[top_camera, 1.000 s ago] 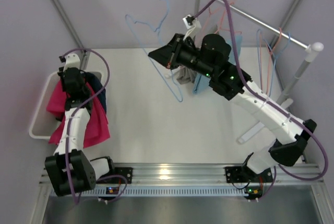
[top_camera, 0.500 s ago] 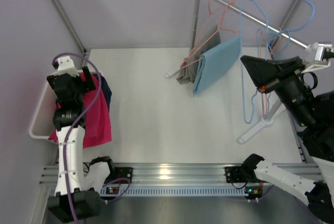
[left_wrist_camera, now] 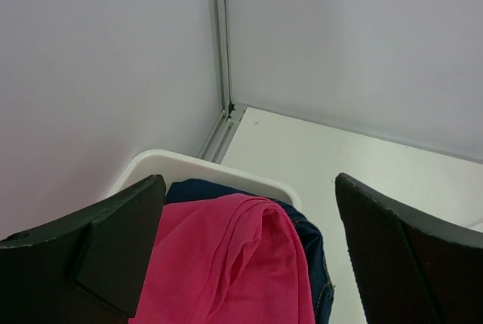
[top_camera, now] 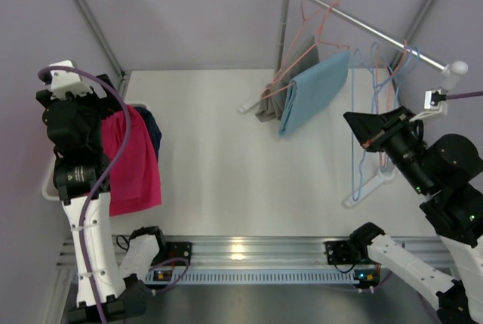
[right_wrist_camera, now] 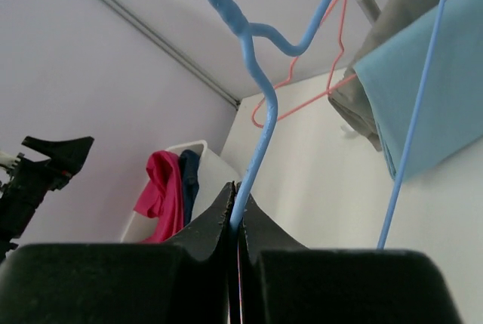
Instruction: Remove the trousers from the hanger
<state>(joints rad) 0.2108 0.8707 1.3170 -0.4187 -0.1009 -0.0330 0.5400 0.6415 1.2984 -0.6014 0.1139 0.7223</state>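
The pink trousers lie draped over the white basket at the left, with the navy trousers beneath them. In the left wrist view my left gripper stands open above the pink trousers and navy trousers, touching neither. My right gripper is at the right, shut on a bare blue wire hanger. The right wrist view shows that blue hanger pinched between the tips of the right gripper. Its hook reaches up near the rail's right part.
A clothes rack's rail crosses the back right on white posts. A light blue cloth and a grey cloth hang from pink hangers there. More bare hangers hang by the right end. The rack's foot lies on the table.
The left gripper opened, let the pink trousers drop onto the basket and rose. The right arm swung the bare blue hanger from the middle back over to the rack's right end.
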